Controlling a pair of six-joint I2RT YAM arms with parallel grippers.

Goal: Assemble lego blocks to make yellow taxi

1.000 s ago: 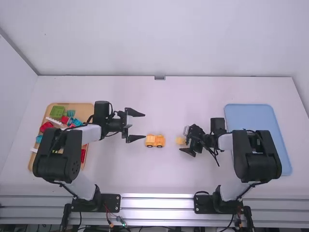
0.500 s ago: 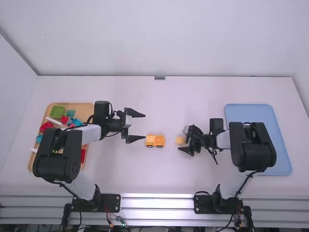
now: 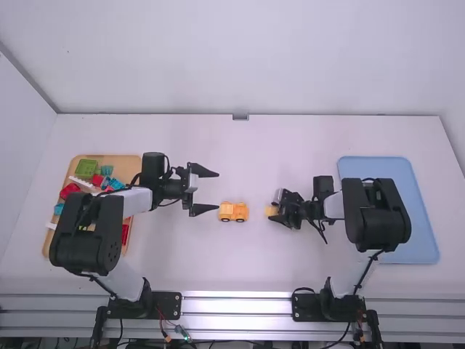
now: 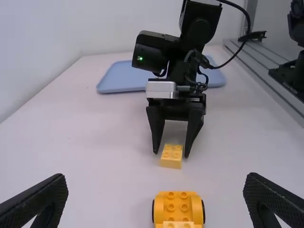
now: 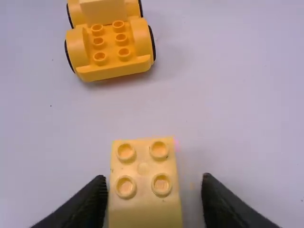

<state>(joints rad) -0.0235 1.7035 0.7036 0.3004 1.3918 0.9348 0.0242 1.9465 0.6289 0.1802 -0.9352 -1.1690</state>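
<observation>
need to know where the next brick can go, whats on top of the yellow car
One end of the car carries a paler block; the other has six bare studs. Whatever is directly under that block is covered.

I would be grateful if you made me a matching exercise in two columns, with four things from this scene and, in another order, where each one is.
Things:
1. Car
2. Loose block
3. Blue tray
4. Wooden tray

Places:
A. Partly beneath the right arm
B. Partly beneath the left arm, with bricks in it
C. On the table, between the left hand and the right hand
D. Between the parted fingers of the right hand

Right pairs: 1-C, 2-D, 3-A, 4-B
</observation>
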